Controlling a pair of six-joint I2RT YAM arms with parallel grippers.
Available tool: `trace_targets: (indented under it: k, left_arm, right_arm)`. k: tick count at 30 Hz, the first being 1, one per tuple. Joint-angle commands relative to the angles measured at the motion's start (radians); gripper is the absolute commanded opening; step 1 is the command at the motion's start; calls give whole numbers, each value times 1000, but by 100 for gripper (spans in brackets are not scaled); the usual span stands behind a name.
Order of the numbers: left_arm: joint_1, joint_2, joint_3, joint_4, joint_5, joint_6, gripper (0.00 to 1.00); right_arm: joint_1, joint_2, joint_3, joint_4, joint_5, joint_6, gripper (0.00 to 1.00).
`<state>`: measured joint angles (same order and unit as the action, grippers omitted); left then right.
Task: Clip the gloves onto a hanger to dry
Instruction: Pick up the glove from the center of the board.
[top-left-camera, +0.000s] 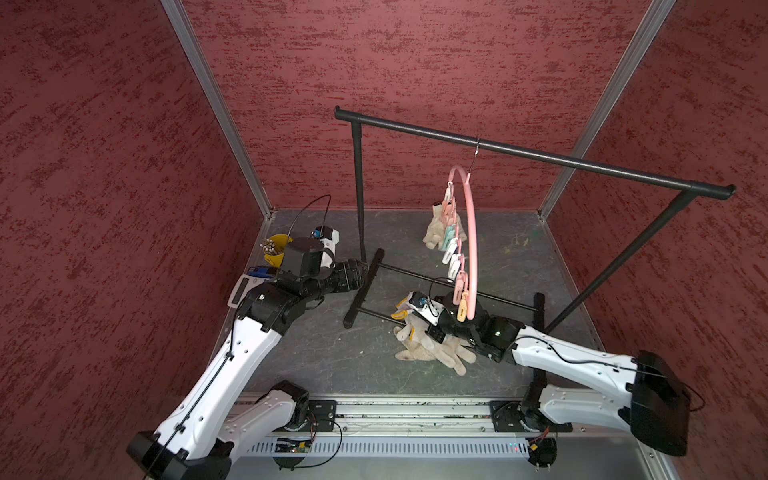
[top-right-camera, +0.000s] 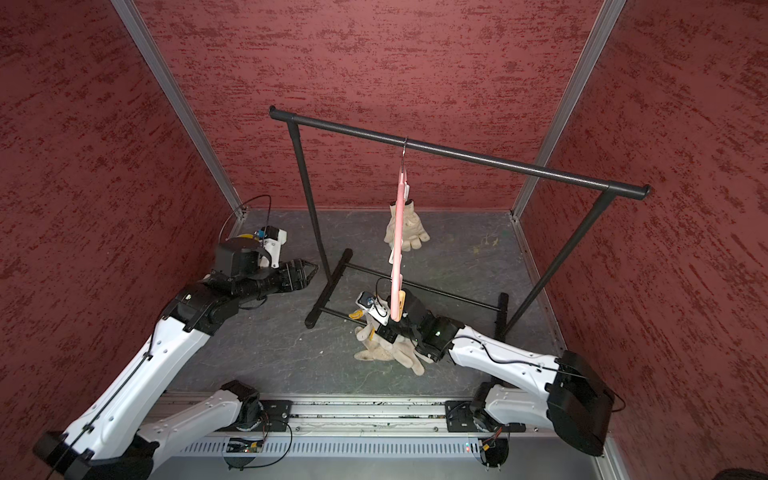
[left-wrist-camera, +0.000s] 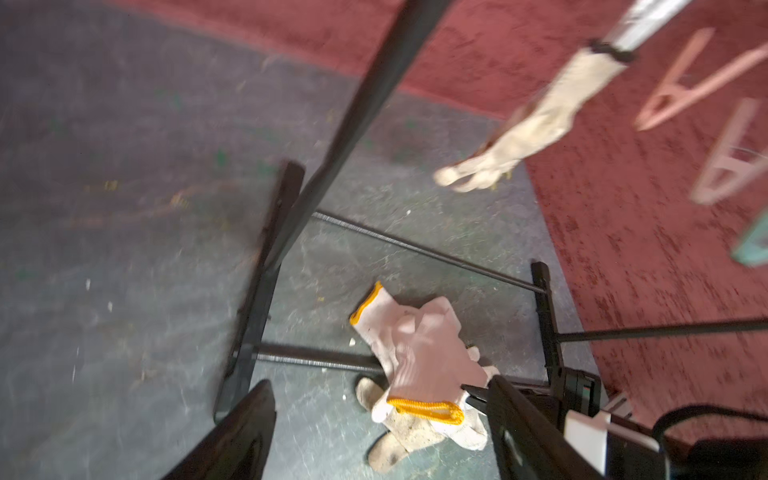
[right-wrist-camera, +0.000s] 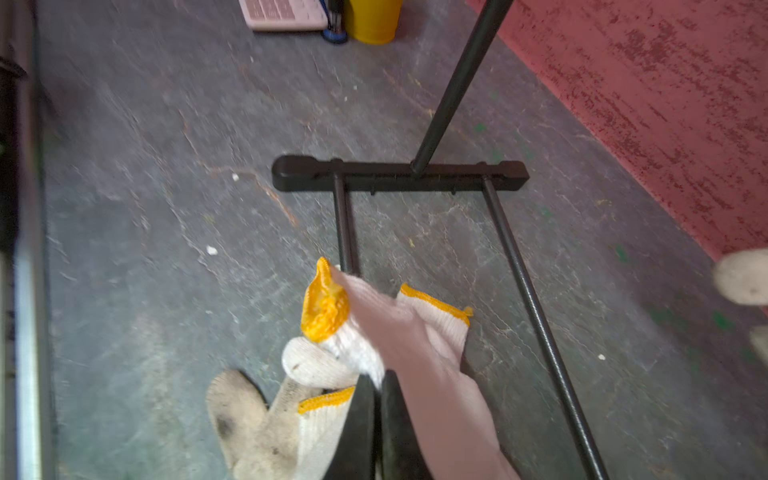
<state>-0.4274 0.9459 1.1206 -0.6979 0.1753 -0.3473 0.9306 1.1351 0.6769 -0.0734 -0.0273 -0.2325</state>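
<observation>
Knit gloves (top-left-camera: 428, 351) lie heaped at the rack (top-left-camera: 540, 160) front rail, below the hanger (top-left-camera: 471, 232). Clenched, the right gripper (right-wrist-camera: 376, 378) pinches one yellow-edged glove. Spread and empty, the left gripper (top-right-camera: 311, 272) sits beside the rack foot, bare floor between it and the heap.

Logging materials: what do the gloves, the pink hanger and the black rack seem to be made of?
The gloves: knit fabric, probably cotton; ribbed cuffs, limp folds, matte, soiled.
The hanger: likely plastic; smooth, slightly glossy pink arch.
The rack: probably coated metal tube; black with a fine matte speckled texture.
</observation>
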Motion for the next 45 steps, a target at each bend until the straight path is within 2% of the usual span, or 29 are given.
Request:
trace_targets:
  k: [1, 6, 12, 17, 25, 29, 34, 40, 45]
  left_arm:
    - [-33, -64, -49, 232, 74, 272, 82]
    - [-89, -59, -33, 240, 172, 469, 82]
    - [-203, -18, -31, 220, 211, 546, 76]
    - [-256, -59, -171, 357, 203, 466, 72]
    - [-294, -80, -354, 526, 207, 379, 69]
    - [-305, -59, -397, 644, 218, 341, 68]
    - [-307, -47, -428, 743, 258, 286, 67]
    - [-308, -28, -462, 870, 205, 249, 69]
    - [-307, 25, -446, 953, 262, 233, 68]
  right_arm:
    - [4, -90, -43, -10, -77, 207, 0]
    - [2, -198, -74, -48, -78, 286, 0]
    - [-26, -255, -81, -57, -123, 350, 0]
    - [-79, -248, -68, -59, -224, 401, 0]
    - [-160, -332, -91, 32, -377, 583, 0]
    - [-193, -365, -90, 87, -448, 679, 0]
    - [-216, -393, -86, 146, -472, 763, 0]
    - [-227, -406, -67, 173, -526, 830, 0]
    - [-228, -432, -61, 192, -552, 889, 0]
